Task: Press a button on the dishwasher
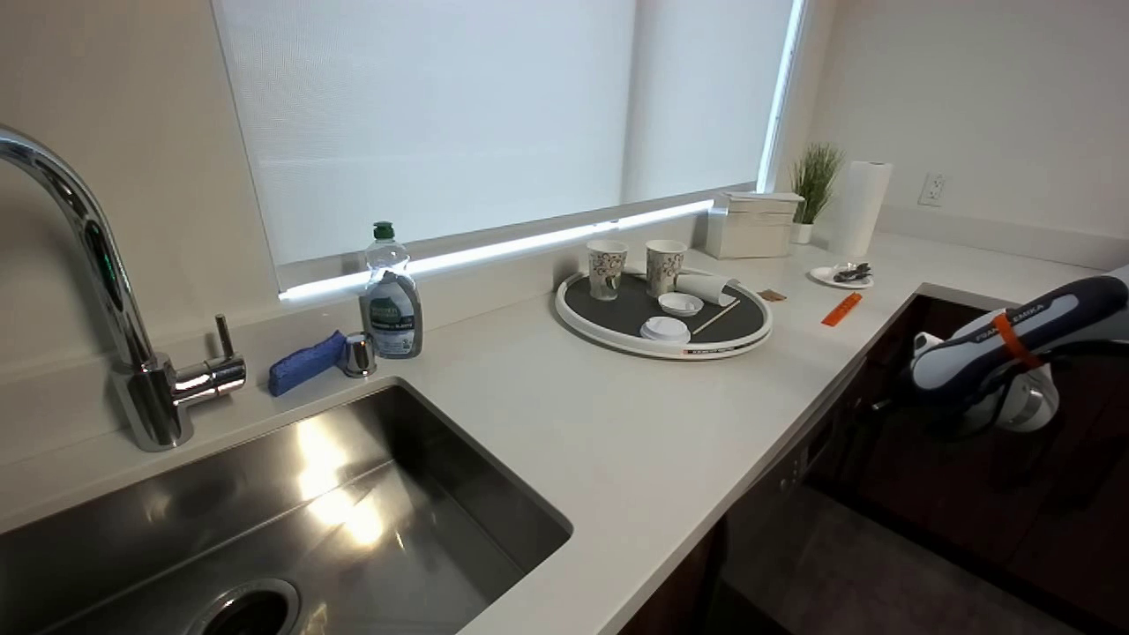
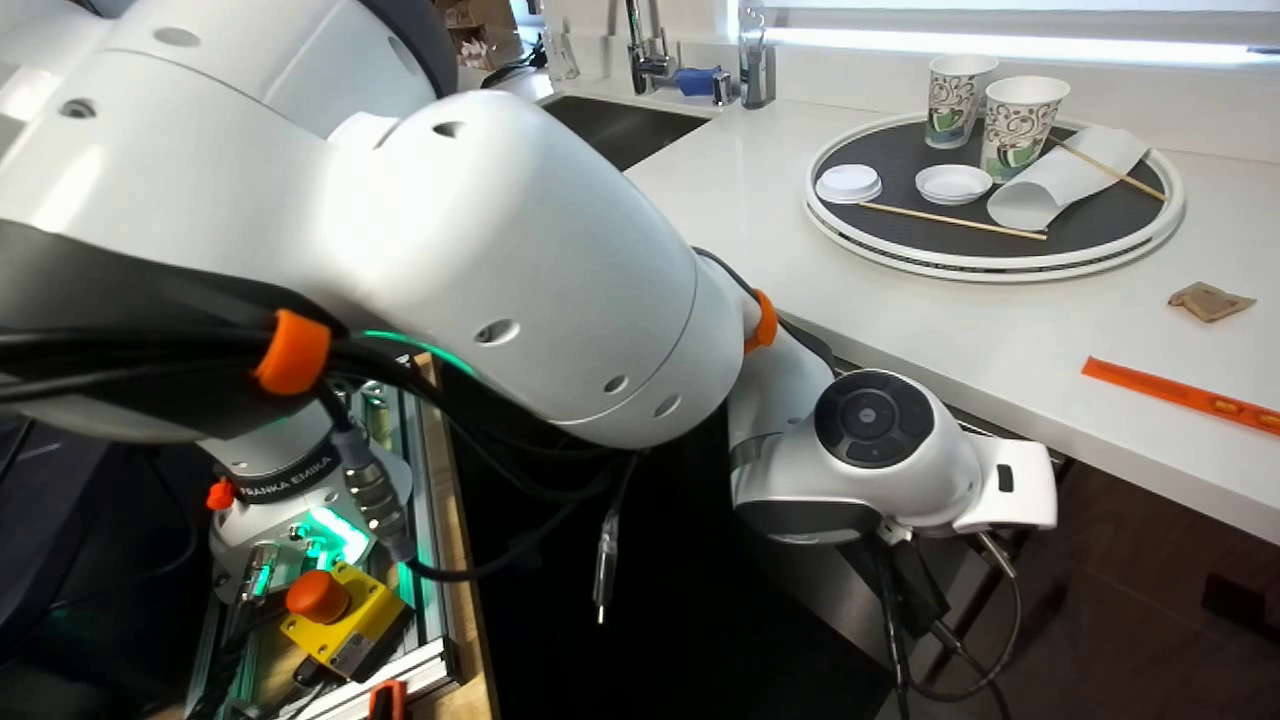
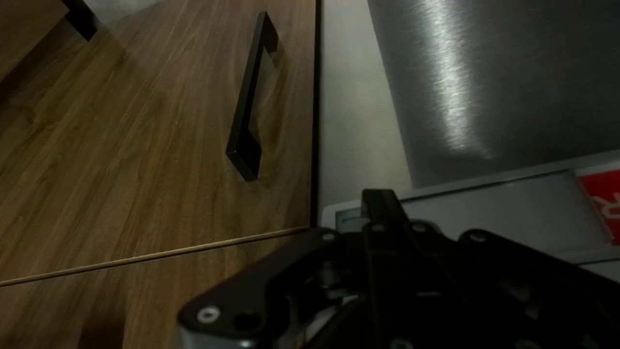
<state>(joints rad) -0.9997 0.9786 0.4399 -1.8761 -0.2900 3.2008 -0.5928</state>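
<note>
The dishwasher appears as a steel-grey appliance front point(image 3: 503, 97) in the wrist view, set beside a wood cabinet. Its grey lower strip has a pale-rimmed greenish window point(image 3: 349, 220) at the left end. My gripper point(image 3: 380, 196) is shut and empty, its dark fingertips over the strip just right of that window. They hide part of the strip, and I cannot tell whether they touch it. No separate button can be made out. In an exterior view the steel front point(image 2: 835, 595) shows below the counter, behind the wrist. The fingers are hidden there.
The wood cabinet point(image 3: 160, 145) has a protruding black handle point(image 3: 249, 102). A red label point(image 3: 603, 198) is on the strip. The white counter point(image 1: 564, 414) overhangs the front. It carries a round tray point(image 1: 573, 317) with cups, an orange level point(image 1: 842, 309) and a sink point(image 1: 265, 520).
</note>
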